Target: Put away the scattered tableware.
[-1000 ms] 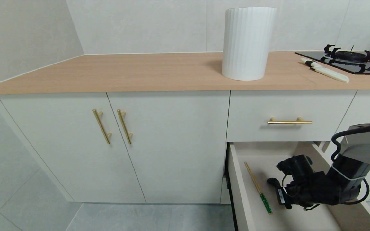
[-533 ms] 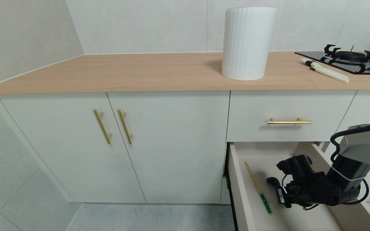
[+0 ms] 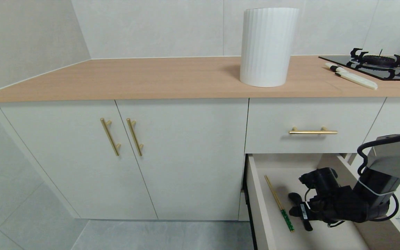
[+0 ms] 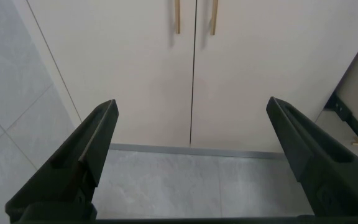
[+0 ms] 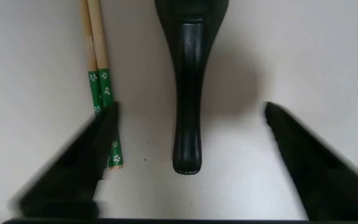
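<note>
Down at five o'clock, inside the open drawer [image 3: 257, 194], the right hand [image 5: 189, 106] hangs released, its fingers spread to either side of a black spoon [image 5: 188, 81] that lies on the drawer floor, touching neither. A pair of chopsticks [image 5: 98, 68] lies just beside the spoon, at its nine o'clock. Facing the cupboard doors [image 4: 260, 74], the left hand [image 4: 190, 106] is spread wide too, grasping nothing.
</note>
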Controlling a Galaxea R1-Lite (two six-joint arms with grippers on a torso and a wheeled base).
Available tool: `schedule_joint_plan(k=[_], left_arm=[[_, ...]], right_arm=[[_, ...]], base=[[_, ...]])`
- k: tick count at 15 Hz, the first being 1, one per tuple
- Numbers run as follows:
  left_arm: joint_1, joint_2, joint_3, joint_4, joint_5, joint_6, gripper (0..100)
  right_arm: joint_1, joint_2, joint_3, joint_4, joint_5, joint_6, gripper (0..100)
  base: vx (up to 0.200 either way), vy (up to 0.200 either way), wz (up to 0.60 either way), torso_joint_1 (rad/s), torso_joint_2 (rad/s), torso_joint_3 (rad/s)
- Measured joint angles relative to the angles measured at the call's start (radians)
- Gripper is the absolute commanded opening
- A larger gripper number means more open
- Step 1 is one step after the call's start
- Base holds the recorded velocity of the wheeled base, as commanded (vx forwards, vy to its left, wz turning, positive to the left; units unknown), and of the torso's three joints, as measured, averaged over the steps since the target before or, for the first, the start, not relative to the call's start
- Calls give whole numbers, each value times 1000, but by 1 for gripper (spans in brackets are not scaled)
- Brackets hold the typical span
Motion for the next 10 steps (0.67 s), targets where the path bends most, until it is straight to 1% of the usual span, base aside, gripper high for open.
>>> schedule_joint_plan(k=[5, 10], left_arm=[[0, 0, 0, 0, 0, 0, 100], [0, 0, 0, 0, 0, 0, 100]], right_arm=[[-4, -32, 3, 0, 0, 0, 100], [-20, -181, 40, 6, -2, -10, 100]], base=[[0, 0, 0, 0, 0, 0], [0, 0, 0, 0, 0, 0]])
